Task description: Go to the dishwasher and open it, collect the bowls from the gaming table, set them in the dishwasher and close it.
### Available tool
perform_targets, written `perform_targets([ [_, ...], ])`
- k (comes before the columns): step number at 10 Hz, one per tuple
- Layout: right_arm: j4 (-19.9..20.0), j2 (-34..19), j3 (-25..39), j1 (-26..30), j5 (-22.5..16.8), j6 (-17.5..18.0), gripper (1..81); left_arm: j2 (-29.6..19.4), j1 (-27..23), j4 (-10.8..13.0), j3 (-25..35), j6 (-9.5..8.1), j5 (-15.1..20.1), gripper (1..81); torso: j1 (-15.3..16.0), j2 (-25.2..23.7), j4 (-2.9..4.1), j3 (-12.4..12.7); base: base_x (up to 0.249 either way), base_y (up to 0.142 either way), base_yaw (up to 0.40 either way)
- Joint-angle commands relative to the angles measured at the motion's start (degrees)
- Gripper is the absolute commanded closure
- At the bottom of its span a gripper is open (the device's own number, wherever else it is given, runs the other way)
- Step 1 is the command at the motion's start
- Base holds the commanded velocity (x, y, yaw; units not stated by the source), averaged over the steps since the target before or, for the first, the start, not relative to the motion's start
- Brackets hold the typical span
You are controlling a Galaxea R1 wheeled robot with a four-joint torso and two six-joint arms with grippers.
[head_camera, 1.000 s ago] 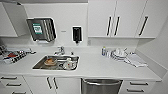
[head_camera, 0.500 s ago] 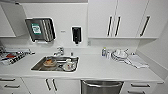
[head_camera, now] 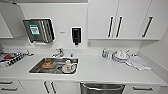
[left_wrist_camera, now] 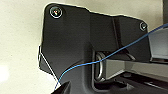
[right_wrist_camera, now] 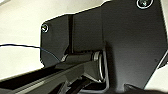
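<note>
- The dishwasher (head_camera: pixel 103 88) sits under the white counter (head_camera: pixel 100 71), just right of and below the sink (head_camera: pixel 53 66); its steel top edge and long bar handle show at the lower rim of the head view.
- Its door looks shut, so the opening step is judged not yet done.
- The door is likely stiff and fairly heavy, hinged low; the smooth steel panel gives no purchase, so the bar handle is the place to hook and pull, near its middle to avoid twisting.
- Right of the sink, white crockery (head_camera: pixel 120 55) and a cloth (head_camera: pixel 138 63) lie on the counter, well apart from the handle.
- Whether either gripper is wide or narrow, I cannot tell.
</note>
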Motion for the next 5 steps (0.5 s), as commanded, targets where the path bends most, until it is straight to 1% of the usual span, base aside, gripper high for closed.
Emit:
perform_targets([
  [1, -0.25, 0.16, 0.42, 2.15, -3.04, -0.21, 1.0, -0.47, -1.69, 0.31, 0.29, 0.39, 3.15, 1.0, 0.00, 0.00, 0.00, 0.00, 0.101, 0.000, 0.000],
  [4, -0.25, -0.01, 0.42, 2.15, -3.04, -0.12, 1.0, -0.38, -1.69, 0.31, 0.38, 0.39, 3.15, 1.0, 0.00, 0.00, 0.00, 0.00, 0.100, 0.000, 0.000],
  [5, -0.25, -0.01, 0.42, 2.15, -3.04, -0.12, 1.0, -0.38, -1.69, 0.31, 0.38, 0.39, 3.15, 1.0, 0.00, 0.00, 0.00, 0.00, 0.000, 0.000, 0.000],
])
